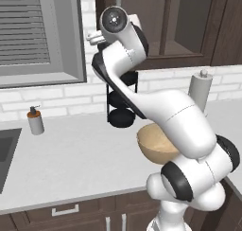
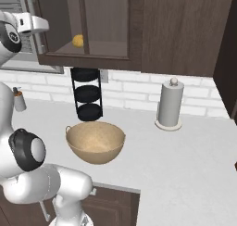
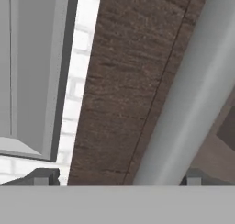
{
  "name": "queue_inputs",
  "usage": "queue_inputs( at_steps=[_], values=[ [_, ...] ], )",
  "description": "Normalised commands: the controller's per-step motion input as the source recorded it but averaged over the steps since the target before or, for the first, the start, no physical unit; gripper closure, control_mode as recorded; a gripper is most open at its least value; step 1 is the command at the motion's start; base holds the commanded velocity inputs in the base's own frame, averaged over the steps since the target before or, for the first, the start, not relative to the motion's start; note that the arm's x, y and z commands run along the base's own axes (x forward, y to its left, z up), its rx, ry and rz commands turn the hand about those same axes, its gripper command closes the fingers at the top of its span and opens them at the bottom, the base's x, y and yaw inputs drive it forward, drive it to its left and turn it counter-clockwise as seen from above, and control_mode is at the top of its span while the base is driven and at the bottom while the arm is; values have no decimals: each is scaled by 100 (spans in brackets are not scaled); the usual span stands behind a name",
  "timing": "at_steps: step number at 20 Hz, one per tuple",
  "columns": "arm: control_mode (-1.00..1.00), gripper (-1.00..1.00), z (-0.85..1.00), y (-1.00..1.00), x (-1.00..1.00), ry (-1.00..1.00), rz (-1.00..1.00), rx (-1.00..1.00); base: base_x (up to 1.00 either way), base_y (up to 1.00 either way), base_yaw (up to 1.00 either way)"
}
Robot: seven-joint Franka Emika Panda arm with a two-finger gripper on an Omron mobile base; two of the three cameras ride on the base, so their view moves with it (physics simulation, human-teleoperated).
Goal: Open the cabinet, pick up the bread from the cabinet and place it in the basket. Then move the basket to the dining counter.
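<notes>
- cabinet [image 2: 180, 30]: dark brown wood grain, with a silver bar handle [image 3: 193, 94]
- bread [image 2: 77, 40], behind the cabinet's glass: golden yellow
- basket [image 2: 96, 141], below the cabinet: tan, speckled inside
- rack [image 2: 87, 94], behind the basket: black
- counter [image 2: 185, 160]: light grey
- wall [image 2: 134, 88] under the cabinet: white brick

The shut cabinet [image 2: 88, 26] door bars the bread [image 2: 77, 40]; open counter [image 2: 185, 165] surrounds the basket [image 2: 96, 141].

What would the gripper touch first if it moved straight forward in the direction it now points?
Most likely the long silver bar handle of the dark brown wooden cabinet. The open gripper has one fingertip on each side of the handle and door frame; the remaining gap is unclear.
</notes>
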Motion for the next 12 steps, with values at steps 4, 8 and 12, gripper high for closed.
queue_inputs(
  at_steps=[4, 8, 12],
  values=[
    [-100, -100, 0, -29, 48, -1, 15, 2, 0, 0, 0],
    [-100, 100, 0, -6, 30, 0, 14, 0, 0, 0, 0],
    [-100, 100, 0, 0, 25, 0, 13, 0, 0, 0, 0]
  ],
)
